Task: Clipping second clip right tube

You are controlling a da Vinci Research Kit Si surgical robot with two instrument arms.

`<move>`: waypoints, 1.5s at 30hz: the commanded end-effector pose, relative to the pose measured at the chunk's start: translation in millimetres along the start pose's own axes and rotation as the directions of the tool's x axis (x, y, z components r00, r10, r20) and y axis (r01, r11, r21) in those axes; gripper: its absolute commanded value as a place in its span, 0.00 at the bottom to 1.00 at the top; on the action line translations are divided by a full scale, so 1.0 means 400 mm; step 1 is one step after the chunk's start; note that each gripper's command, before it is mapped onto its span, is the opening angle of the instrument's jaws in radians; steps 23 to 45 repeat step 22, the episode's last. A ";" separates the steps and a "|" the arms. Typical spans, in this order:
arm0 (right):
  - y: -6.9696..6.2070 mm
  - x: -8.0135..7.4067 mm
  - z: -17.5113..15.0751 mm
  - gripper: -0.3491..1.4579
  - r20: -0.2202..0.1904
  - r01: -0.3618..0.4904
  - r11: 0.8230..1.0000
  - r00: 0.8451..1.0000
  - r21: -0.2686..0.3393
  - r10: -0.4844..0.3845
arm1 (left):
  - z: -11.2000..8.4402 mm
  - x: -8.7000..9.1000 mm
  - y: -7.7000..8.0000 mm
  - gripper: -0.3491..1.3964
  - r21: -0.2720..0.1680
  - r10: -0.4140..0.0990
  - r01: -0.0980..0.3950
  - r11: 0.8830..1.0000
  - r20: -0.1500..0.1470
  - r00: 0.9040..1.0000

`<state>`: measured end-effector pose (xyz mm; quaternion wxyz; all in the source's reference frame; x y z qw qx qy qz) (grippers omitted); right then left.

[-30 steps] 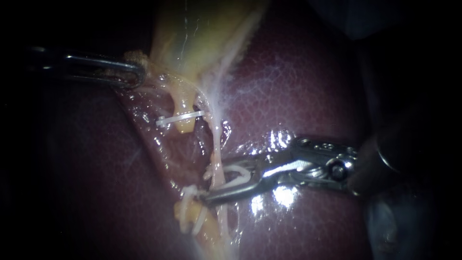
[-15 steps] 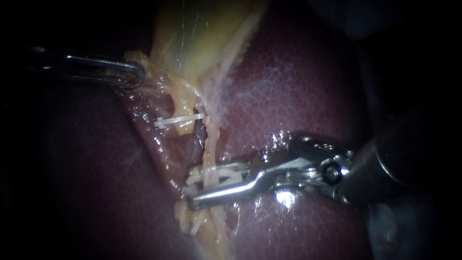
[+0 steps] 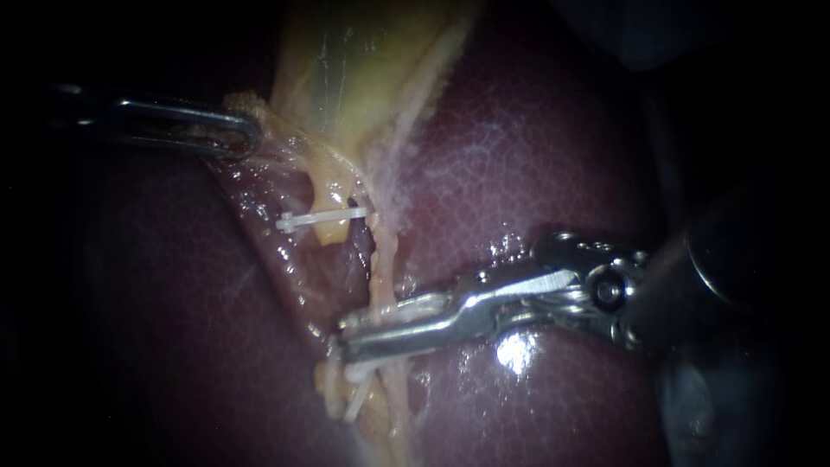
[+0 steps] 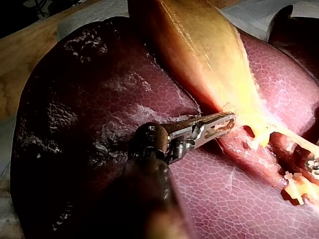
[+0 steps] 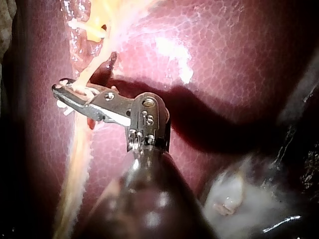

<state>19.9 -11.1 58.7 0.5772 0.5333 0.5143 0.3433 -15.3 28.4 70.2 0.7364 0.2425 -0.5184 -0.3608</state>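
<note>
Closing stage of the clipping, by the look of it. Reaching in across the liver (image 3: 536, 156) with the right instrument (image 3: 344, 337), jaws nearly together and squeezing a white clip (image 3: 415, 305) set across the right tube (image 3: 386, 259). The tube: a thin pale strand down the liver's face, well in from its edges, running from the gallbladder (image 3: 346, 69) through the jaws and out beyond them. Holding the gallbladder's lower rim taut with the left instrument (image 3: 246, 131), jaws clenched on that tissue. Just beside the right tube and nearer the gallbladder, another clip (image 3: 316, 218) across a short yellow stump (image 3: 331, 192), apart from the jaws.

Next, probably: finish the squeeze until latched, check for the whole tube inside the clip, then ease the jaws apart and back straight off without dragging the strand. Keep the left pull steady meanwhile.

Against a second ago: jaws then wide, the clip an open white arc with the tube only partly inside. Half a second ago, pushed further across and narrower. Now almost flat. Left instrument and stump clip unmoved against the tissue.
</note>
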 end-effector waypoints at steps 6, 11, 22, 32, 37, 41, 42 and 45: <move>0.0001 -0.0002 0.0000 0.00 0.004 0.001 1.000 1.000 0.008 -0.001 | 0.0000 0.0000 0.0000 0.00 0.000 0.000 0.000 1.000 0.000 1.000; 0.0001 -0.0004 0.0004 0.00 0.022 0.001 1.000 1.000 -0.004 -0.001 | 0.0000 0.0000 0.0000 0.00 0.000 0.000 0.000 1.000 0.000 1.000; 0.0004 -0.0003 0.0005 0.00 0.024 0.001 1.000 1.000 -0.002 -0.001 | 0.0000 0.0000 0.0001 0.00 0.000 0.000 0.000 1.000 0.000 1.000; 0.0004 -0.0003 0.0005 0.00 0.024 0.001 1.000 1.000 -0.002 -0.001 | 0.0000 0.0000 0.0001 0.00 0.000 0.000 0.000 1.000 0.000 1.000; 0.0004 -0.0003 0.0005 0.00 0.024 0.001 1.000 1.000 -0.002 -0.001 | 0.0000 0.0000 0.0001 0.00 0.000 0.000 0.000 1.000 0.000 1.000; 0.0004 -0.0003 0.0005 0.00 0.024 0.001 1.000 1.000 -0.002 -0.001 | 0.0000 0.0000 0.0001 0.00 0.000 0.000 0.000 1.000 0.000 1.000; 0.0004 -0.0003 0.0005 0.00 0.024 0.001 1.000 1.000 -0.002 -0.001 | 0.0000 0.0000 0.0001 0.00 0.000 0.000 0.000 1.000 0.000 1.000; 0.0004 -0.0003 0.0005 0.00 0.024 0.001 1.000 1.000 -0.002 -0.001 | 0.0000 0.0000 0.0001 0.00 0.000 0.000 0.000 1.000 0.000 1.000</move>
